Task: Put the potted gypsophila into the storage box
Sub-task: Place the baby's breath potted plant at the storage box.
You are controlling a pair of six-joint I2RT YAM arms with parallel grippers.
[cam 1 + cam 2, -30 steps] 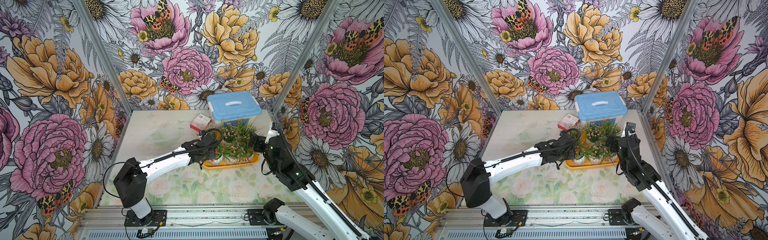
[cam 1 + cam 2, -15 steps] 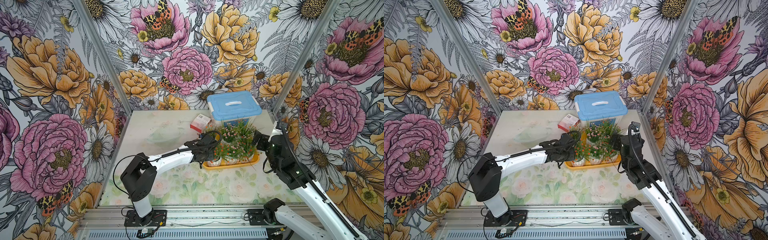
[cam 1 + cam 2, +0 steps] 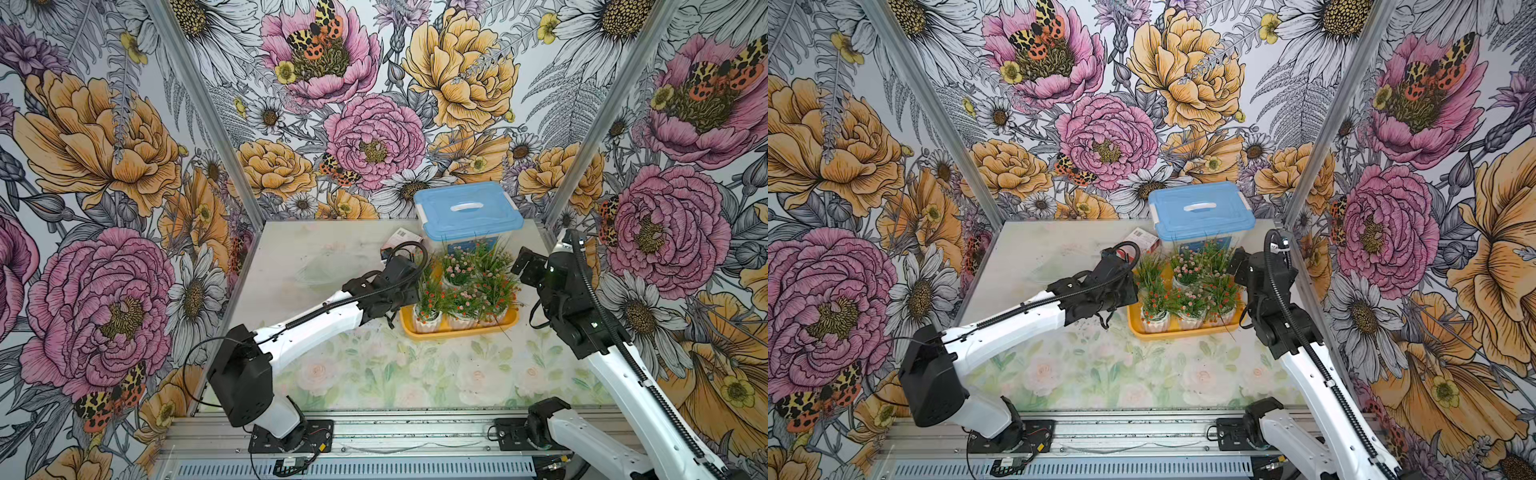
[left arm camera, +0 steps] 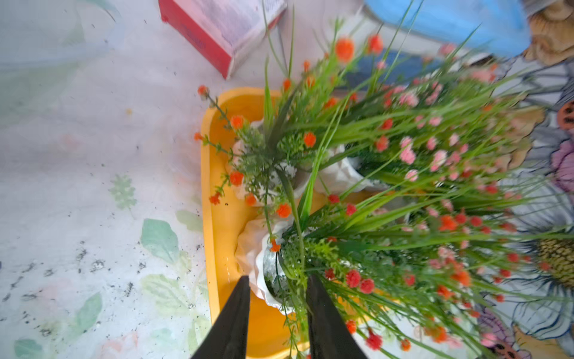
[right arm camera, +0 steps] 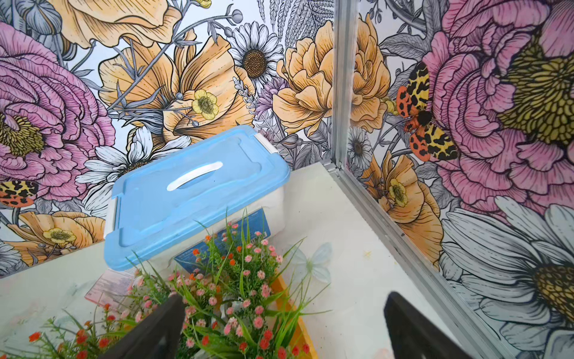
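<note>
Letting go with left gripper (image 4: 278, 278): shut a second ago, now parting, drawn back from the white rim of the nearest potted gypsophila (image 4: 254, 248) without pinching it. Leaving that pot upright inside the storage box (image 3: 457, 331), near left corner, beside the others already in there. Judging this placement as done, with backing out under way; risking a snag on the sprigs while pulling clear. Seeing no pot outside the box in both top views, so probably finishing the task. Holding right gripper (image 5: 284, 298) wide open and empty, hovering at the box's far right end. Ignoring red carton (image 4: 217, 28) and blue-lidded bin (image 3: 467, 210) farther back.
</note>
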